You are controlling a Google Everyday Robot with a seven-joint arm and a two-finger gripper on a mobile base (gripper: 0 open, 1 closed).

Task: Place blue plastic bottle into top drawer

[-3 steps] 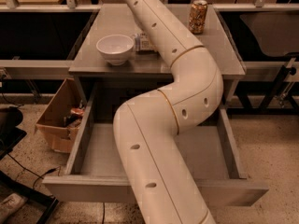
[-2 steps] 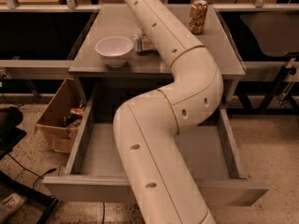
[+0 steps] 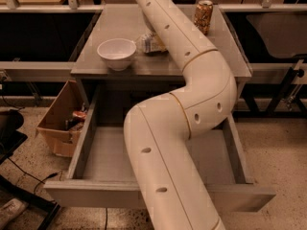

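Clear blue plastic bottle (image 3: pixel 148 43), label unreadable, lies beside white bowl (image 3: pixel 116 53); gripper (image 3: pixel 146 24) just above it, mostly behind the arm, grip impossible to tell; grey metal top drawer (image 3: pixel 86 194) stands open, roomy.

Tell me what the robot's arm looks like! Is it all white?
Mostly. The arm is a fat, smooth, creamy-white tube with rounded bends, small dark round holes dotted along it and thin golden rings at the joints. No cables show. Its pincer isn't visible; the arm runs off the top of the picture.
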